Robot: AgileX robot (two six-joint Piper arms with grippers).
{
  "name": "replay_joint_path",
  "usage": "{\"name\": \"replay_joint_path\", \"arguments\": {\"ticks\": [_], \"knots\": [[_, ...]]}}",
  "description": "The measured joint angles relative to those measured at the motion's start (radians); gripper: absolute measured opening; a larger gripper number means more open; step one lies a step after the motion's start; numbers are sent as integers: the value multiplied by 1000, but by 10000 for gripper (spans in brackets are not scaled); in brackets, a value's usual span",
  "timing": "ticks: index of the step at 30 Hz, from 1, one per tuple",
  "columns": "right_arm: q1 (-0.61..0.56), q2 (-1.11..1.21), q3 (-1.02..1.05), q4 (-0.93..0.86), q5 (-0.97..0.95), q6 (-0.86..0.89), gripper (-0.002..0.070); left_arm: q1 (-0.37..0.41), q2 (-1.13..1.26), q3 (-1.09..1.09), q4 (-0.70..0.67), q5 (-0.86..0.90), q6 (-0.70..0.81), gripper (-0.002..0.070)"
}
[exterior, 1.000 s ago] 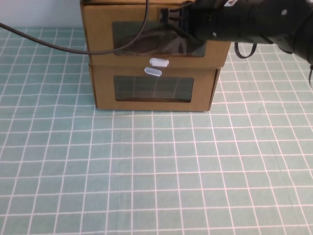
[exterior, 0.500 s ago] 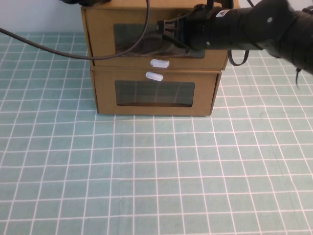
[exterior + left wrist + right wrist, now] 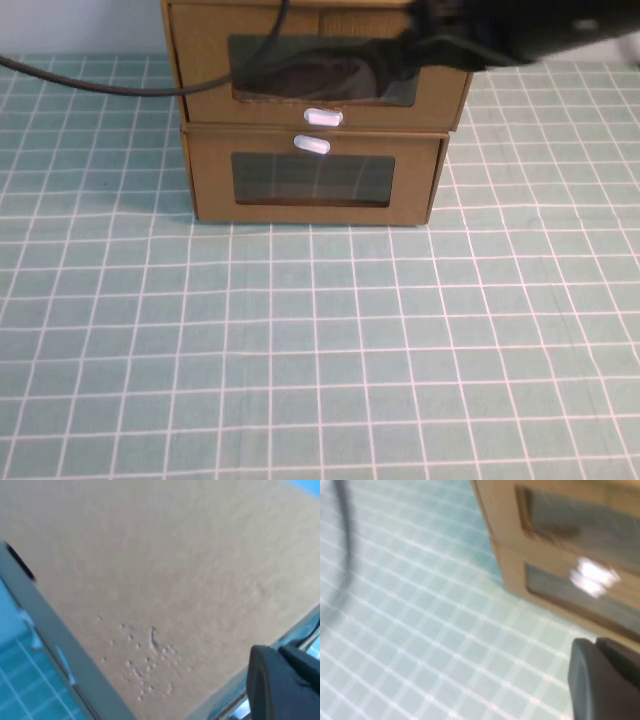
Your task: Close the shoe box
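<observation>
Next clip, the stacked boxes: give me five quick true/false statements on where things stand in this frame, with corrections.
1. Two brown boxes are stacked: the shoe box on top of the lower box. True.
2. The shoe box's white tab sits above its window. False: it sits just below the window.
3. The right arm reaches across in front of the shoe box's upper right part. True.
4. The left tool is far from any box. False: its wrist view is filled by brown cardboard close up.
5. The table covering is plain white. False: it is a green mat with a white grid.
The right tool shows only partly in its wrist view.
</observation>
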Motion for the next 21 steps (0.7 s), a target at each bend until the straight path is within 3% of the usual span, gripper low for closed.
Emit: {"name": "replay_joint_path", "arguments": {"ticks": [5, 16, 21], "knots": [[10, -222, 130, -134, 93, 91, -11, 0, -192, 177, 4, -128, 3, -5], [13, -830, 663, -206, 114, 188, -11, 0, -876, 1015, -144, -540, 160, -5], [13, -1051, 870, -206, 33, 226, -11, 0, -1226, 1359, -166, -679, 187, -5]]}}
